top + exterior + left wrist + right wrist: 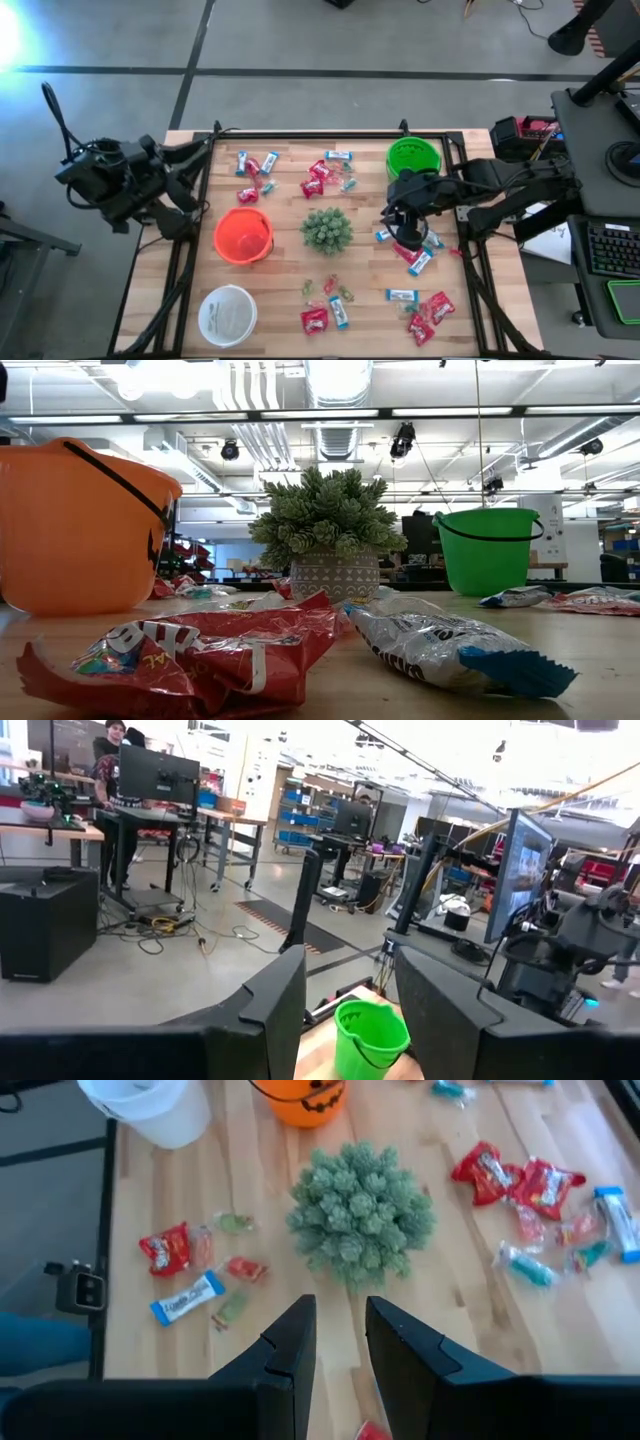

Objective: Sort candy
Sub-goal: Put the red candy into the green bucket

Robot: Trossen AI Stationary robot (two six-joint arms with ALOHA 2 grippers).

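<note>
Three buckets stand on the worktop: orange bucket, white bucket, green bucket. One plant sits mid-worktop. Candy lies scattered around it. The right gripper hovers near the right edge, jaws narrowly parted, empty. The left gripper, off the left edge, is parted, empty.

The table carries 3 buckets: 1 orange bucket, 1 green bucket, 1 white bucket. 1 spiky plant sits at frame centre. 2 arms show.
</note>
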